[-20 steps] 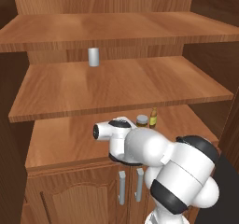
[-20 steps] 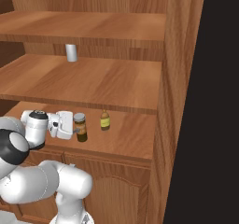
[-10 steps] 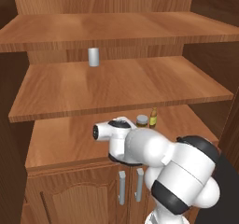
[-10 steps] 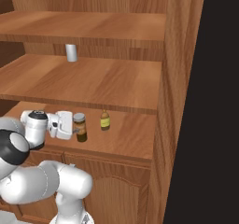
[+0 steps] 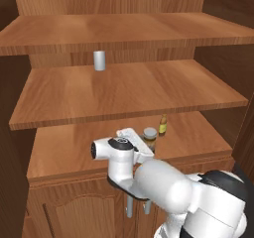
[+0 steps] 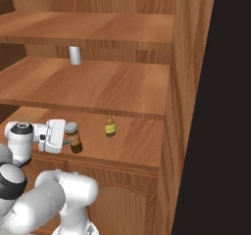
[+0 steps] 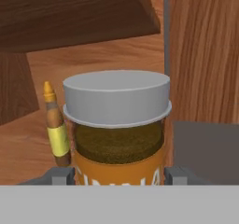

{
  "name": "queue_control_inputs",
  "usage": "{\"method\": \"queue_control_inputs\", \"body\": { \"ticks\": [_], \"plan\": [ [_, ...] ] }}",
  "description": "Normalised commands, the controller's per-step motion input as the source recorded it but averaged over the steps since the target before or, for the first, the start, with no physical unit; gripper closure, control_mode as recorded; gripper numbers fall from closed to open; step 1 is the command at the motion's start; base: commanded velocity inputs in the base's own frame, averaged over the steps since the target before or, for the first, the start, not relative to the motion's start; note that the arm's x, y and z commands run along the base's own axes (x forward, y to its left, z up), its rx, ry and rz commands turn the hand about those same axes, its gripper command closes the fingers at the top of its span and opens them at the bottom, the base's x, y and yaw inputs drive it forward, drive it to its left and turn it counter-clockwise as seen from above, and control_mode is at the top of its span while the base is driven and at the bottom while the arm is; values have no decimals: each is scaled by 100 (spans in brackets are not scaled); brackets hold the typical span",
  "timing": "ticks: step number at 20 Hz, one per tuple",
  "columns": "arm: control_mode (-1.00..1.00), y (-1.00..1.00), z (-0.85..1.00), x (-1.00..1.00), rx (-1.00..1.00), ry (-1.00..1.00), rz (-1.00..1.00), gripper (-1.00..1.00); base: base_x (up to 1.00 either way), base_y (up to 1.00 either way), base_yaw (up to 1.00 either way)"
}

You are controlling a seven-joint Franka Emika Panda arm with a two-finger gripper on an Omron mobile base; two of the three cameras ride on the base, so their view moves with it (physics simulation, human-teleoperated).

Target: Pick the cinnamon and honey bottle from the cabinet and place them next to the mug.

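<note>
the cabinet (image 5: 124,90) is reddish-brown wood with a smooth, faintly streaked grain, its open shelves stacked across the left base view from the top of the frame to just below the middle. on the middle shelf, in the upper left part of that frame, stands a plain grey cylinder (image 5: 99,60), matte and unlabelled.

the cinnamon jar (image 7: 116,125) sits at the centre of the hand view: a squat cylinder with a flat, pale grey lid that flares slightly at its rim, a band of dark brown grainy contents below it, and an orange-yellow label with pale lettering at the bottom. it is tilted, held by the gripper over the lowest open shelf. the gripper (image 7: 119,175) has its two small grey fingertips (image 7: 60,175) at either side of the jar's label, touching it; the jaws stand at a middling width around the jar and grip it.

the honey bottle (image 7: 54,127) is a slim amber shape with a narrow neck, an orange tip and a yellow label band, standing just left of the jar in the hand view. in the right base view it stands to the right of the jar, apart from it.

below the shelf, in the lower middle of the left base view, silver bar handles (image 5: 129,208) hang on the lower doors.
</note>
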Motion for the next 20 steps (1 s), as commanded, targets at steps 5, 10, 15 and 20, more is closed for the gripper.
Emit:
{"method": "queue_control_inputs", "body": {
  "ticks": [5, 10, 15, 20],
  "plan": [
    [-100, 1, 80, -58, 0, 0, 3, 100, 0, 0, 0],
    [-100, -1, 86, -28, 0, 0, 6, 100, 0, 0, 0],
    [-100, -2, 69, -28, 0, 0, 7, 100, 0, 0, 0],
    [-100, 0, 41, -6, 0, 0, 6, 100, 0, 0, 0]
  ]
}}
